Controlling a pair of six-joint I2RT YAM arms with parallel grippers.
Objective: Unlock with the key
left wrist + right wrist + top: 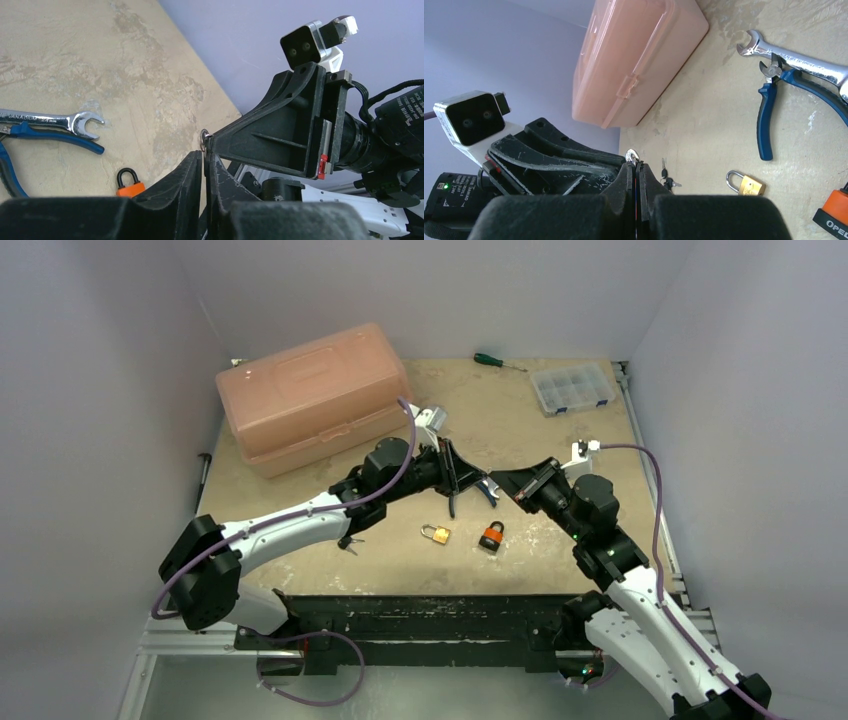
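My right gripper [635,167] is shut on the key [632,155], whose silver end and ring stick out past the pads. It hangs above the table, tip to tip with my left gripper [206,156]. The left jaws stand nearly together just under the key [204,137], with a thin slit between them; whether they pinch it does not show. In the top view the left gripper [460,480] and right gripper [497,480] meet at mid-table. In front of them lie an orange padlock [491,535] and a brass padlock [437,534].
Blue-handled pliers [769,115] and a steel wrench [804,60] lie under the grippers. A pink toolbox [310,390] stands back left. A green screwdriver [495,361] and a clear parts organizer [572,388] lie at the back. A bunch of spare keys [665,175] lies by the left arm.
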